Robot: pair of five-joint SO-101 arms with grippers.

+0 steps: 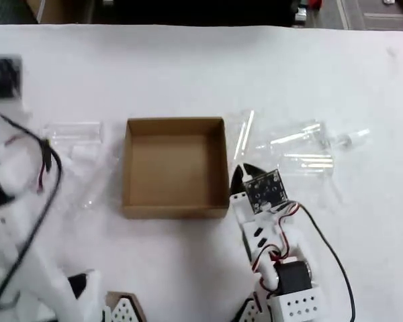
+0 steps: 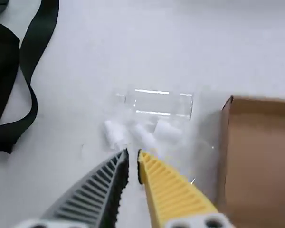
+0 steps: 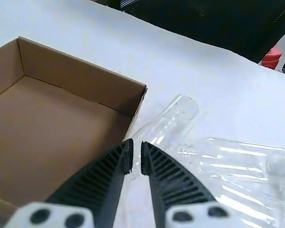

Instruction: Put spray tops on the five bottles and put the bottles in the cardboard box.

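The open cardboard box stands mid-table with nothing in it. My left gripper, one finger grey and one yellow, hangs shut and holds nothing, just short of three white spray tops. Behind them lies a clear bottle on its side, left of the box. My right gripper, with black fingers, is shut and holds nothing above the box's right wall. A clear bottle lies just beyond its tips, and more bottles lie farther right. In the high view this gripper sits at the box's right edge.
A black strap lies at the far left of the table. A spray top lies to the right of the bottle pile. A cable hangs from the left arm. The white cloth behind the box is bare.
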